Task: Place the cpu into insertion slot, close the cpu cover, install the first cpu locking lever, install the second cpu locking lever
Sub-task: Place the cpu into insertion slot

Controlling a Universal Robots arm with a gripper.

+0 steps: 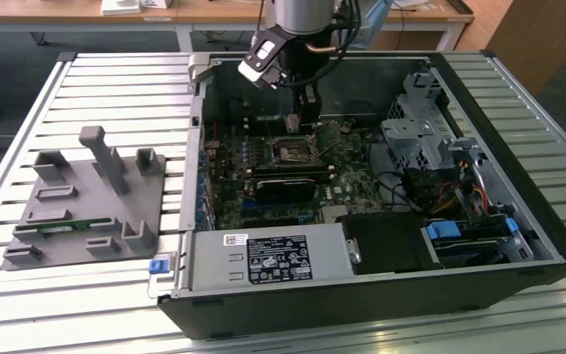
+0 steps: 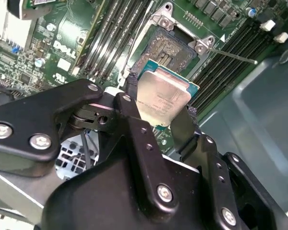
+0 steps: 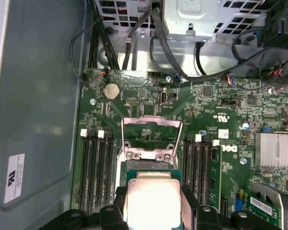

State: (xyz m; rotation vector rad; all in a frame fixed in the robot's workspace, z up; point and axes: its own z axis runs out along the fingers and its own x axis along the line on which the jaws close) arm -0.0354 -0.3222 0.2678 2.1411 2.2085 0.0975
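Silvery-tan cpu (image 2: 162, 98), pinched by its edges in the gripper (image 2: 159, 109), hangs close over the insertion slot (image 2: 169, 48), so it should be kept level and square to the slot's rim.

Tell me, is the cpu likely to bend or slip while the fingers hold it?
Probably stiff: the cpu has a flat metal top and shows no bending. It may slip, since the fingers grip only its thin edges.

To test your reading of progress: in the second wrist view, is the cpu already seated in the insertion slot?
No, the gripper holds the cpu, and the insertion slot beyond it lies bare.
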